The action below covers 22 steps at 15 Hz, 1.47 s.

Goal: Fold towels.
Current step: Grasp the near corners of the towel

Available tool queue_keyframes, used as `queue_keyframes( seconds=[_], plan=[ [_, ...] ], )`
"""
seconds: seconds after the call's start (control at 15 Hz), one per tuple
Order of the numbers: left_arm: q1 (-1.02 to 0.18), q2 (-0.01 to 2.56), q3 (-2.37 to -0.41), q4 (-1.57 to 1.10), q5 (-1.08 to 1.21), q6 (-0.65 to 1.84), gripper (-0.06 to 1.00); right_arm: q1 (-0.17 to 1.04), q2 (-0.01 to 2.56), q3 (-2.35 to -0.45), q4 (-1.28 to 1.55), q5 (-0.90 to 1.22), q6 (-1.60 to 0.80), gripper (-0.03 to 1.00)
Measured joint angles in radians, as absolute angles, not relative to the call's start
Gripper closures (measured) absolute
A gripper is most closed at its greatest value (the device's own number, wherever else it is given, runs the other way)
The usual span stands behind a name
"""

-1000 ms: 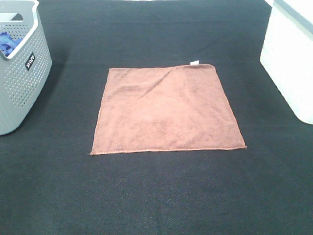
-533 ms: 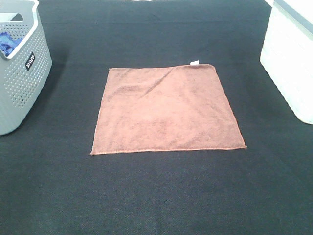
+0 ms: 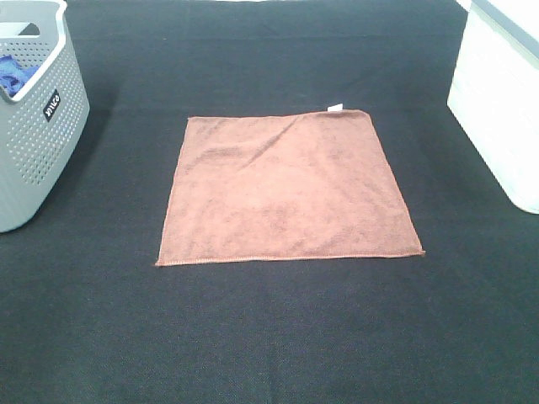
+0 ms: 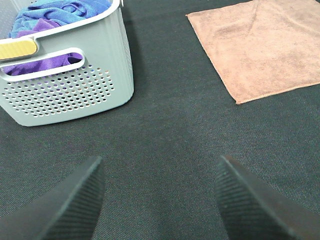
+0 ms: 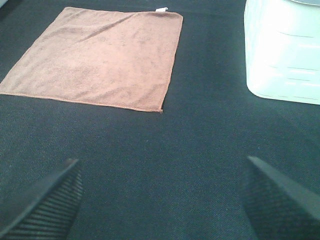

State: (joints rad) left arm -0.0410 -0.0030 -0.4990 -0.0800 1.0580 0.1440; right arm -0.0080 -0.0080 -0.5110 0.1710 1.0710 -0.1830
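The rust-brown towel (image 3: pixel 286 189) lies flat and spread out in the middle of the black table, with its small white tag (image 3: pixel 335 107) at the far edge. It also shows in the left wrist view (image 4: pixel 260 45) and in the right wrist view (image 5: pixel 97 57). Neither gripper shows in the exterior high view. My left gripper (image 4: pixel 160 200) is open and empty above bare table, near the towel's front left corner. My right gripper (image 5: pixel 162 200) is open and empty above bare table, near the towel's front right corner.
A grey perforated basket (image 3: pixel 38 126) stands at the left edge and holds blue and purple cloths (image 4: pixel 55 15). A white bin (image 3: pixel 501 101) stands at the right edge; it also shows in the right wrist view (image 5: pixel 282 50). Black table surface (image 3: pixel 278 337) surrounds the towel.
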Motion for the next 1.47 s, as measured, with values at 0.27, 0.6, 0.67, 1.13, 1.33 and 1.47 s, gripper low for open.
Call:
queue_keyframes(
  seconds=[0.27,0.6,0.67,1.13,1.33,1.47],
  plan=[
    [-0.041,-0.003,-0.506,-0.080,1.045,0.144,0.33,-0.008,-0.008,-0.515,0.171,1.047,-0.170,0.16],
    [-0.041,0.081,-0.488,-0.114,0.670,0.143,0.33,-0.008,0.165,-0.523,0.172,0.779,-0.138,0.16],
    [-0.041,0.131,-0.481,-0.136,0.621,0.143,0.33,-0.008,0.216,-0.523,0.174,0.738,-0.135,0.16],
    [-0.041,0.619,-0.476,-0.537,0.492,0.155,0.33,-0.008,0.716,-0.524,0.460,0.543,-0.159,0.16],
    [-0.041,0.913,-0.476,-0.701,0.460,0.282,0.33,-0.008,0.980,-0.527,0.571,0.517,-0.337,0.16],
    [-0.041,1.112,-0.476,-0.858,0.450,0.436,0.33,-0.008,1.164,-0.564,0.641,0.517,-0.430,0.16]
  ],
)
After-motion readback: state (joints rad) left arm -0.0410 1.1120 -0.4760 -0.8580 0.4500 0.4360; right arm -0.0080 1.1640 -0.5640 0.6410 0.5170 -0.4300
